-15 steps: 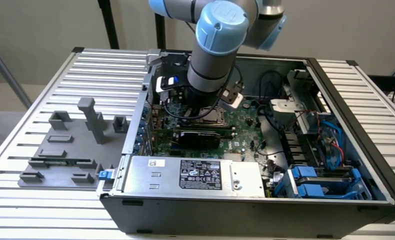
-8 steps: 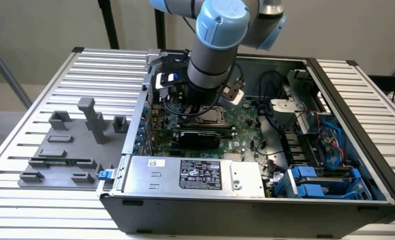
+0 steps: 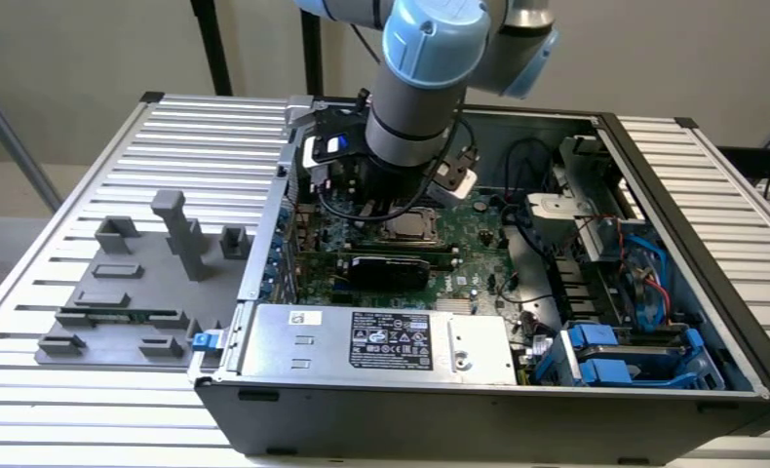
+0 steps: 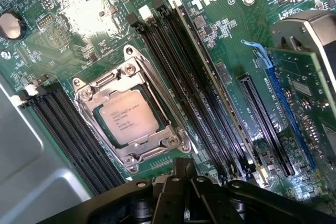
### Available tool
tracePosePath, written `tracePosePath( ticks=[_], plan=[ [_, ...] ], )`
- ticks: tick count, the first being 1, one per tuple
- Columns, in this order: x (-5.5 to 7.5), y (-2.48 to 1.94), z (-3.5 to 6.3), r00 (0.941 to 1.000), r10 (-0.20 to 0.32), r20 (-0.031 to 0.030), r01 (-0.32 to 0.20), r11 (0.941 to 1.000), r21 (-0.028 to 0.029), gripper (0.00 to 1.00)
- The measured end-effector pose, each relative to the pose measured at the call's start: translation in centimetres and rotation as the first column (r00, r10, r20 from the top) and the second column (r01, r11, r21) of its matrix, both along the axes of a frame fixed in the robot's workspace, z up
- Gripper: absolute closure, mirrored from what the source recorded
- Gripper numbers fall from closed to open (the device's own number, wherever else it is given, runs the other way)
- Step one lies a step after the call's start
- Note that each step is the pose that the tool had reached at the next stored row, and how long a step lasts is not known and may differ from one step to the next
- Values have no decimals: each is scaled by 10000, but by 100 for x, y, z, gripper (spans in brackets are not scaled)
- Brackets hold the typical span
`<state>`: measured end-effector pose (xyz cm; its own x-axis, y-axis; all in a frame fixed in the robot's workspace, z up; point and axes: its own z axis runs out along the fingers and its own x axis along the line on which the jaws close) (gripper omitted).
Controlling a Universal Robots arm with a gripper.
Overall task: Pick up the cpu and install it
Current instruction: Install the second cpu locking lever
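The cpu (image 4: 127,117), a flat square chip with a silvery top, lies in the metal-framed socket (image 4: 86,90) on the green motherboard. In the exterior view the cpu (image 3: 412,226) sits inside the open computer case, just beside the arm's wrist. My gripper (image 4: 184,170) hovers above the board a short way from the socket. Its black fingers are shut together with nothing between them, and they do not touch the cpu.
Long black memory slots (image 4: 184,77) run beside the socket. A silver box with a black label (image 3: 385,341) lies along the case's front. Cables and blue drive bays (image 3: 619,356) crowd the exterior view's right. A grey fixture (image 3: 138,283) stands on the slatted table (image 3: 47,409).
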<state>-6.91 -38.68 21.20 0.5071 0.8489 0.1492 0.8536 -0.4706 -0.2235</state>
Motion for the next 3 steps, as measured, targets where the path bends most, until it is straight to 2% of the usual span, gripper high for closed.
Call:
tracePosePath(
  ticks=[3],
  plan=[
    [0, 0, 0, 10000, 0, 0, 0, 10000, 0, 89]
  ],
)
